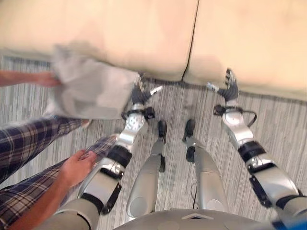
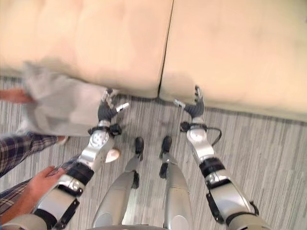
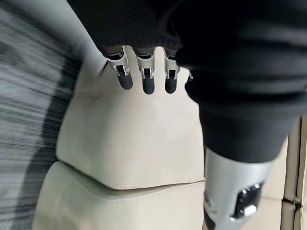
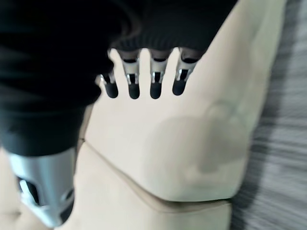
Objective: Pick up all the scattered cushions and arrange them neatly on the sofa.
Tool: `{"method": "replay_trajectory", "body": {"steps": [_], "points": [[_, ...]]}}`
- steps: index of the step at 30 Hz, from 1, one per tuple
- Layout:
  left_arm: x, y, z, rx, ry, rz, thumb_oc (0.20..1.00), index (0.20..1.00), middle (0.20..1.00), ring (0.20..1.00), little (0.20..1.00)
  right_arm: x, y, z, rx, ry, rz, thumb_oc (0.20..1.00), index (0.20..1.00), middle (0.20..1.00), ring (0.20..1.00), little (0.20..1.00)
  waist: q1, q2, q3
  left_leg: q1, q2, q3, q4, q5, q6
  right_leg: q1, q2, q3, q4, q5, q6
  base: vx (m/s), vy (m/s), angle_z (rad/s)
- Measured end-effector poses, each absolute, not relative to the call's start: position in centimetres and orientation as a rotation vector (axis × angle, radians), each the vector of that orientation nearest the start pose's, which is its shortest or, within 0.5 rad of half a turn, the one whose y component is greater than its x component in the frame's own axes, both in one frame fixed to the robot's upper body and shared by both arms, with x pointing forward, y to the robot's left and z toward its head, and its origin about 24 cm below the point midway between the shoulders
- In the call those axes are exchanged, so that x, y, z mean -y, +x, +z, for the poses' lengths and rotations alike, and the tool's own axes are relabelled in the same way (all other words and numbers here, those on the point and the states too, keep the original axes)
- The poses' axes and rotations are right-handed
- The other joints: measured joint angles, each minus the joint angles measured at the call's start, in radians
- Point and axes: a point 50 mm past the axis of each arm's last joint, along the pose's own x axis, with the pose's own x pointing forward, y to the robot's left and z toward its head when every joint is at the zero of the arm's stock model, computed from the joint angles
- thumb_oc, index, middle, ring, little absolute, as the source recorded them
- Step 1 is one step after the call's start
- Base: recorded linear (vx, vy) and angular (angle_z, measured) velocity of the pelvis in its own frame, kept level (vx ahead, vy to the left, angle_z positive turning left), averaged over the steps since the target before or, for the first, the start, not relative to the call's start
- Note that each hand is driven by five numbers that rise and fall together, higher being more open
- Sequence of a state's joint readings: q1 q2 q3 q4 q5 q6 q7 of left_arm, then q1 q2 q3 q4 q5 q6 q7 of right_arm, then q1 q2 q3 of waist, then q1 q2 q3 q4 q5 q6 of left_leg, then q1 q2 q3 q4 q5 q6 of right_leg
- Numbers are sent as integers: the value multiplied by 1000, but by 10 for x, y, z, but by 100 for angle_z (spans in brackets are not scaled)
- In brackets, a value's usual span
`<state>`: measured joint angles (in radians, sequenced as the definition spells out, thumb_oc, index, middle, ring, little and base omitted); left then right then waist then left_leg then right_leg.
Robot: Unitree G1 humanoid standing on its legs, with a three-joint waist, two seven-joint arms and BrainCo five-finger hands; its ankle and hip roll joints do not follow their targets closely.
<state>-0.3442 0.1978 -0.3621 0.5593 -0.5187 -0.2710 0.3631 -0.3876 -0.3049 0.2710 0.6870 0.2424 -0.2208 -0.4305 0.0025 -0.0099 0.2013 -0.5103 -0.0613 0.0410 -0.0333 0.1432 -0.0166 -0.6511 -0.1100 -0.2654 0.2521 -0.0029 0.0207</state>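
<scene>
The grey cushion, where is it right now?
The grey cushion is at the robot's left, in a person's hand, against the sofa's front edge, beside the left hand.

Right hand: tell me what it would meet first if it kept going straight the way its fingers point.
Probably the front edge of the beige sofa: the right hand is open, fingers aimed at it, nothing between them, though depth is unclear.

**Striped carpet in front of a cream sofa**

A grey carpet with fine stripes (image 1: 283, 124) covers the floor. On it stands a cream sofa (image 1: 120, 33), its two seat cushions meeting at a seam that runs away from the robot. The sofa's front edge overhangs the carpet. A person's foot (image 2: 112, 155) rests on the carpet. A grey cushion (image 1: 88, 91) shows blurred at the sofa's front edge; whether it touches the carpet cannot be told.
</scene>
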Motion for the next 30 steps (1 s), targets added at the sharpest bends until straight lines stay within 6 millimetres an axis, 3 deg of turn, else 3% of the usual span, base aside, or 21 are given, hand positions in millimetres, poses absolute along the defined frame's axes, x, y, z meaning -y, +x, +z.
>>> {"method": "replay_trajectory", "body": {"steps": [1, 3, 5, 6, 8, 10, 19, 25, 30], "points": [[-144, 288, -14, -201, -167, 163, 1000, 1000, 1000, 1000, 1000, 200, 294, -13, -203, -228, -286, 1000, 1000, 1000, 1000, 1000, 8, 3, -2, 84, 8, -3, -19, -3, 1, 93, 13, -7, -39, 0, 0, 132, -15, 2], [-157, 265, -44, -321, -134, 189, 1000, 1000, 1000, 1000, 1000, 207, 270, -41, -322, -256, -287, 1000, 1000, 1000, 1000, 1000, 10, 5, -50, 115, 14, -13, -14, -27, -9, 141, 20, -18, -58, -6, 2, 159, -12, 8], [-173, 234, -79, -480, -120, 255, 1000, 1000, 1000, 1000, 1000, 221, 243, -70, -477, -303, -298, 1000, 1000, 1000, 1000, 1000, 19, 14, -60, 215, 20, -21, -42, -28, -11, 253, 33, -30, -108, -7, 4, 119, -7, 10], [-187, 195, -106, -625, -68, 287, 1000, 1000, 1000, 1000, 1000, 231, 212, -93, -598, -326, -309, 1000, 1000, 1000, 1000, 1000, 19, 18, -94, 275, 23, -26, -47, -42, -14, 331, 41, -40, -148, -9, 7, 127, -8, 10], [-201, 158, -125, -748, -31, 308, 1000, 1000, 1000, 1000, 1000, 239, 186, -108, -692, -338, -324, 1000, 1000, 1000, 1000, 1000, 20, 20, -139, 287, 25, -28, -49, -49, -17, 352, 45, -44, -167, -10, 6, 105, -18, 7], [-208, 137, -139, -862, 44, 276, 1000, 1000, 1000, 1000, 1000, 245, 163, -123, -816, -397, -294, 1000, 1000, 1000, 1000, 1000, 29, 20, -145, 350, 28, -28, -57, -50, -16, 434, 55, -49, -212, 0, 10, 66, -16, 5], [-222, 83, -161, -1096, 140, 274, 1000, 1000, 1000, 1000, 1000, 250, 117, -146, -1011, -396, -260, 1000, 1000, 1000, 1000, 1000, 45, 21, -193, 423, 45, -28, -52, -79, -13, 535, 79, -51, -262, 10, 11, 21, -6, -1], [-223, 76, -163, -1135, 176, 253, 1000, 1000, 1000, 1000, 1000, 254, 99, -151, -1085, -393, -273, 1000, 1000, 1000, 1000, 1000, 46, 10, -211, 464, 44, -27, -52, -91, -2, 590, 84, -50, -292, 18, 5, 27, 1, -1], [-222, 79, -163, -1133, 196, 234, 1000, 1000, 1000, 1000, 1000, 254, 99, -151, -1092, -393, -271, 1000, 1000, 1000, 1000, 1000, 46, 8, -208, 481, 44, -23, -54, -91, -2, 604, 84, -49, -302, 19, 6, 5, 0, -1]]}}
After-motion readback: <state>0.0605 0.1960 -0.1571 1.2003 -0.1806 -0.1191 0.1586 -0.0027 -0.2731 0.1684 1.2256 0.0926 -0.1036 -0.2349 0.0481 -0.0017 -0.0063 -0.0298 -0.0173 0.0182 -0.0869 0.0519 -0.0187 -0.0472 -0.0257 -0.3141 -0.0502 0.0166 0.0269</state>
